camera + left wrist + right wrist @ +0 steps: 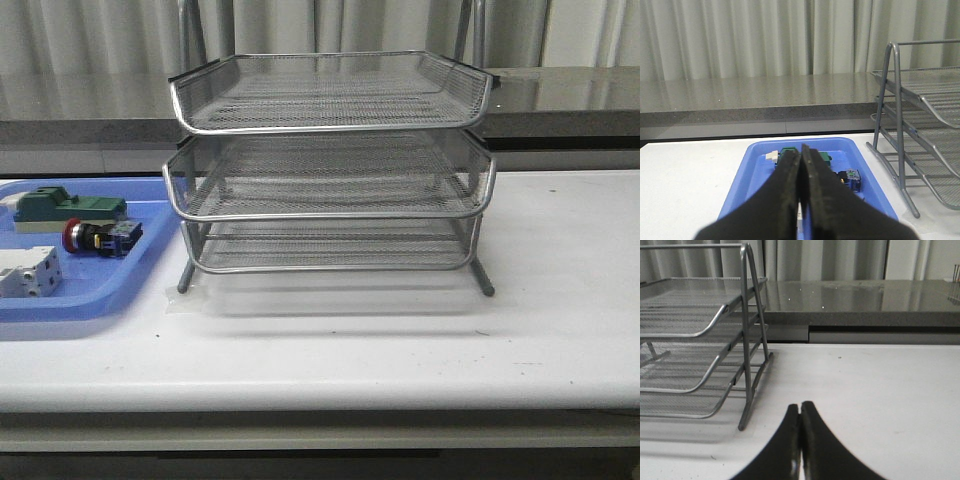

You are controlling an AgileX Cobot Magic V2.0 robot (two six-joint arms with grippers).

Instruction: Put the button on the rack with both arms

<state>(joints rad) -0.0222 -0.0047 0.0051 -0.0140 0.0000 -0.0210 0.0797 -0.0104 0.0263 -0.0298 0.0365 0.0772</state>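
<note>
Your left hand (801, 165) hangs with its fingers pressed together, holding nothing, aimed over the blue tray (747, 185). The button (100, 237) lies in that tray just ahead of it and slightly toward the rack, on its side, long axis across the tabletop, red head pointing away from the rack (330, 160). Your left arm is clearly the nearer one. Your right hand (800, 415) is likewise closed and empty, over bare white tabletop (560, 300) beside the rack's far leg. Beyond stand a grey stone ledge and pale curtains.

Rack (330, 165) tiers open frontward; table (560, 300) right bare.
</note>
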